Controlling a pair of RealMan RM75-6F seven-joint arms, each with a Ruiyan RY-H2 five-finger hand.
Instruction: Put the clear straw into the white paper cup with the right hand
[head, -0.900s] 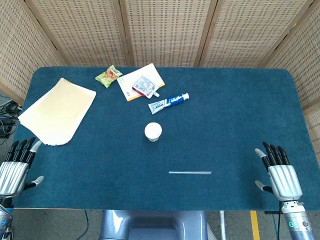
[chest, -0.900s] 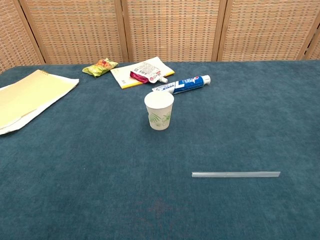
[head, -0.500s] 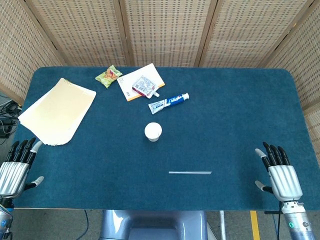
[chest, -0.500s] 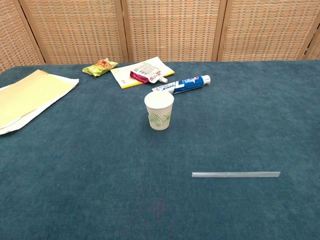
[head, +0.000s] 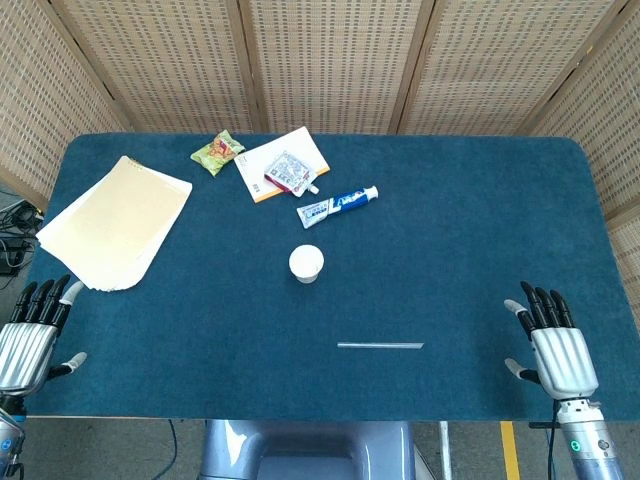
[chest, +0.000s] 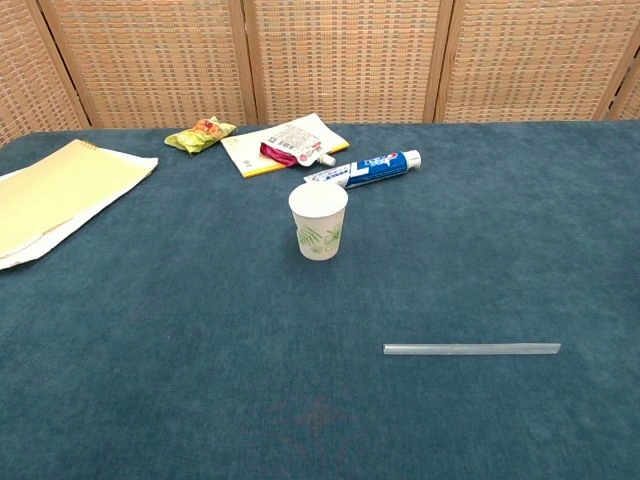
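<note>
The clear straw (head: 380, 346) (chest: 471, 349) lies flat on the blue cloth, running left to right, toward the table's near edge. The white paper cup (head: 306, 263) (chest: 319, 221) stands upright with a green leaf print, farther back and left of the straw. My right hand (head: 559, 347) hovers at the near right edge, fingers spread and empty, well to the right of the straw. At the near left corner my left hand (head: 30, 335) is open too. Neither hand shows in the chest view.
A toothpaste tube (head: 337, 205) (chest: 364, 168) lies just behind the cup. Behind it sit a booklet (head: 281, 163) with a red sachet (head: 291, 174) on it and a green snack bag (head: 217, 152). A yellow pad (head: 114, 221) (chest: 54, 193) lies at the left.
My right hand has shifted slightly left and forward over the table's edge. The straw, the cup and the left hand have not moved.
</note>
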